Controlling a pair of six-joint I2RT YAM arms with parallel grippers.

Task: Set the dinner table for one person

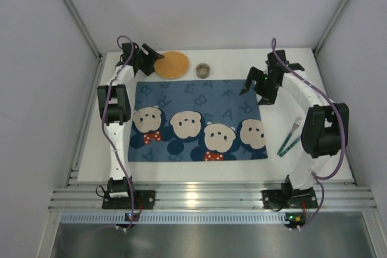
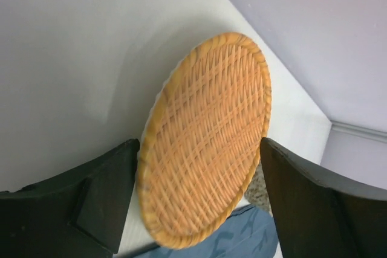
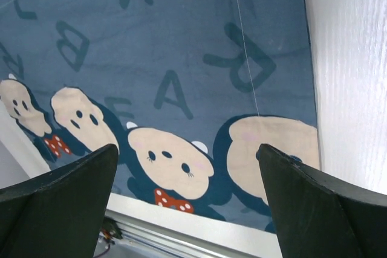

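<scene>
A round woven wicker plate (image 1: 172, 64) lies at the back of the white dinner table (image 1: 242, 61), just beyond the dark blue bear-print mat (image 1: 199, 119). My left gripper (image 1: 150, 57) is at the plate's left edge, jaws wide apart. In the left wrist view the plate (image 2: 205, 137) fills the gap between the two black fingers (image 2: 103, 203), its near rim blurred. My right gripper (image 1: 257, 89) hovers open over the mat's far right corner, with nothing between its jaws. In the right wrist view it (image 3: 187, 203) looks down on the mat (image 3: 181, 58).
A small speckled cup (image 1: 203, 69) stands right of the plate, also visible behind it (image 2: 260, 188). A fork and a second utensil with green handles (image 1: 290, 137) lie on the table right of the mat. Aluminium rails (image 1: 205, 197) edge the near side; walls close in.
</scene>
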